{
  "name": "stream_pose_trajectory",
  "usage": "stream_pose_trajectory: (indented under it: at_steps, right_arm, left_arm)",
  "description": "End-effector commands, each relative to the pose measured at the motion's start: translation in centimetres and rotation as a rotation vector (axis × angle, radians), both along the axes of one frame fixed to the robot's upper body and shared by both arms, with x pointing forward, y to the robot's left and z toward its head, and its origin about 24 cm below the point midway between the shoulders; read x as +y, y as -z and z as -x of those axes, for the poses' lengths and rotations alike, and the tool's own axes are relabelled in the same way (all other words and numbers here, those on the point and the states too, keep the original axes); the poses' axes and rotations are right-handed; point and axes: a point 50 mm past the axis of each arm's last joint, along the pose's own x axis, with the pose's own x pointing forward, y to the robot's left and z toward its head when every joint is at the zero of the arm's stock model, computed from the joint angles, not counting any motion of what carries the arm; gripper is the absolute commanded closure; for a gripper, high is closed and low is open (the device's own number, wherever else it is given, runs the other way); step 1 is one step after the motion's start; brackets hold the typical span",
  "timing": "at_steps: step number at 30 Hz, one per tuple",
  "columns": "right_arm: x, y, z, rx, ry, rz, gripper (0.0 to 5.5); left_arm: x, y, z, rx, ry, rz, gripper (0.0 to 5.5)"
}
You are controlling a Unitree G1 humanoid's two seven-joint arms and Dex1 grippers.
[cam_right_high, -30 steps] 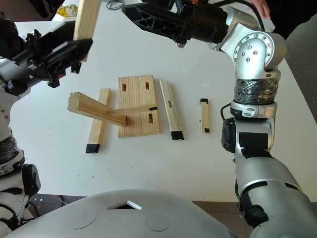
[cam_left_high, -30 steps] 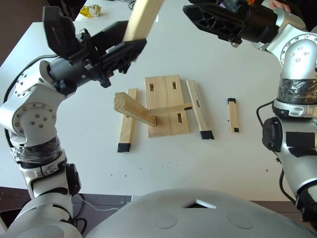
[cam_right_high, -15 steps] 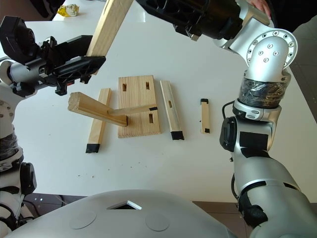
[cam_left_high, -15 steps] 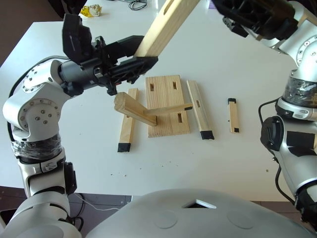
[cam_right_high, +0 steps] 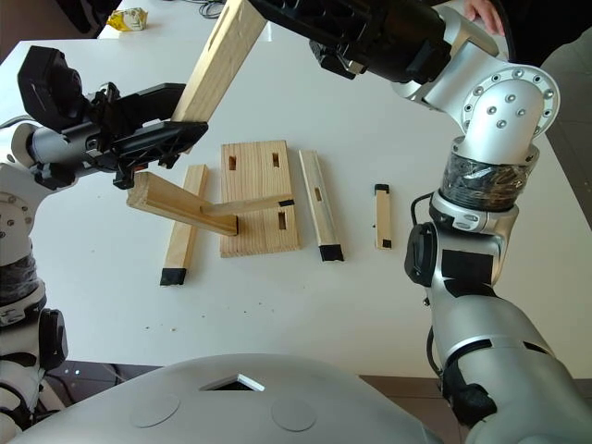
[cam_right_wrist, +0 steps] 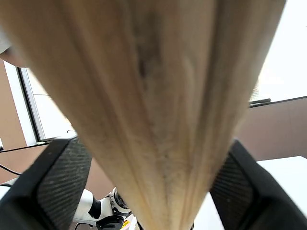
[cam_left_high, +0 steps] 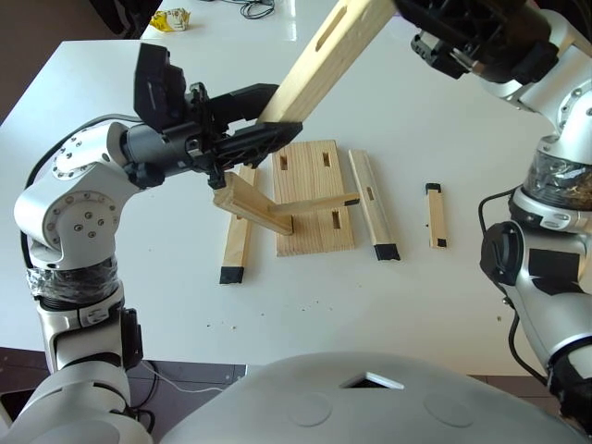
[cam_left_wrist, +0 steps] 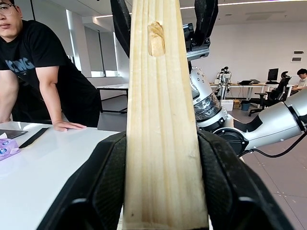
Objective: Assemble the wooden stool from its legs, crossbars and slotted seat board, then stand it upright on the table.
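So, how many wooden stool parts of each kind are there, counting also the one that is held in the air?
Legs: 4
Crossbars: 2
Seat board: 1
Total: 7

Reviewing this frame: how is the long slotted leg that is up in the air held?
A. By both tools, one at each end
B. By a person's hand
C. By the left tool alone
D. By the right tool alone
A: the raised leg is clamped at its lower end by the left tool and at its upper end by the right tool.
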Motion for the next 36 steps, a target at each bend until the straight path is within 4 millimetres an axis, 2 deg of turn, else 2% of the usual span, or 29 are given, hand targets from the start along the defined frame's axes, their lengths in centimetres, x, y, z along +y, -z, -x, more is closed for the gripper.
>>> stream_pose_trajectory:
  at_steps: [1,7,14,19,20,29,36]
  right_arm:
    - [-0.3,0.0,0.4,0.01,0.014,-0.007,2.55]
    - [-0.4,0.3,0.3,0.056,0.032,-0.024,3.31]
    - [-0.5,0.9,0.5,0.116,0.008,-0.025,3.32]
    - [-0.4,0.7,0.3,0.13,-0.01,-0.006,3.32]
    - [-0.5,0.6,0.1,0.13,-0.009,-0.002,3.32]
    - [-0.7,-0.2,-1.1,0.07,0.052,0.035,3.42]
    - [-0.9,-0.9,-1.9,-0.042,0.168,0.023,3.45]
  left_arm:
    - [0.1,0.1,0.0,0.0,0.002,-0.009,3.45]
    - [0.1,0.3,0.2,0.003,0.007,-0.012,3.45]
    - [-0.4,0.1,0.4,-0.022,0.009,0.006,3.45]
    - [-0.3,0.3,0.1,-0.014,-0.086,0.037,3.45]
    - [-0.3,0.3,0.2,-0.004,-0.082,0.046,3.08]
    - [-0.1,0.4,0.4,-0.017,-0.136,0.062,1.79]
    - [0.9,0.9,-0.4,-0.042,-0.192,0.016,1.76]
